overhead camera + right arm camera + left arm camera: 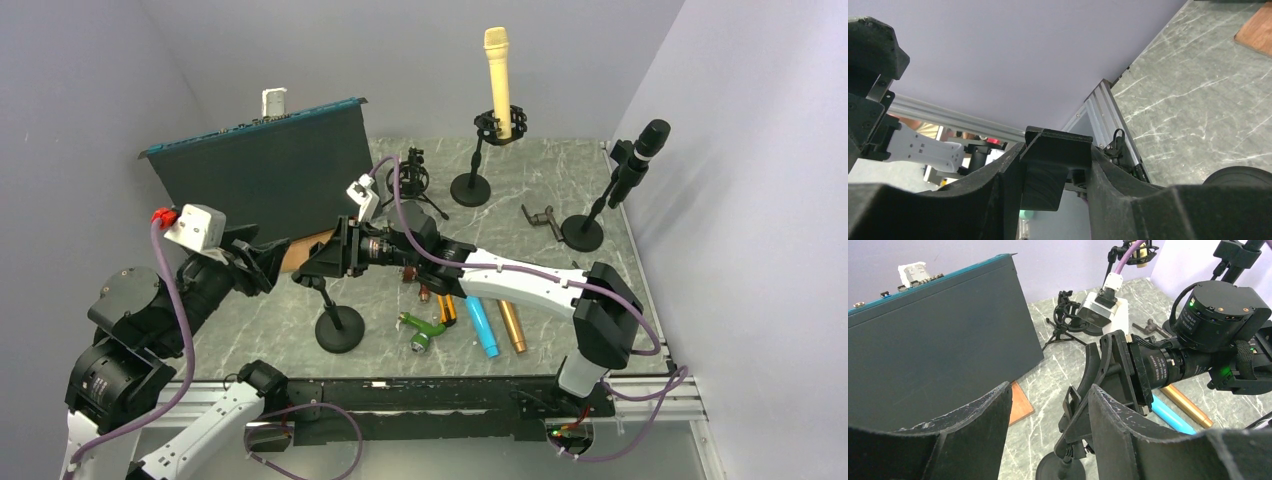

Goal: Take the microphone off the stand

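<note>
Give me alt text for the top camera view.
The right end effector grips the top of a short stand at the front, with the left end effector open beside it. Loose microphones lie nearby; a cream microphone and a black microphone are mounted farther back.

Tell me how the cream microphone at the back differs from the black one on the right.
Colour: the cream microphone is pale all over, the black microphone dark. Pose: the cream one stands upright, the black one leans rightward. Holder: the cream one sits in a ringed cradle, the black one in a plain clip. Both are on stands with round black bases.
</note>
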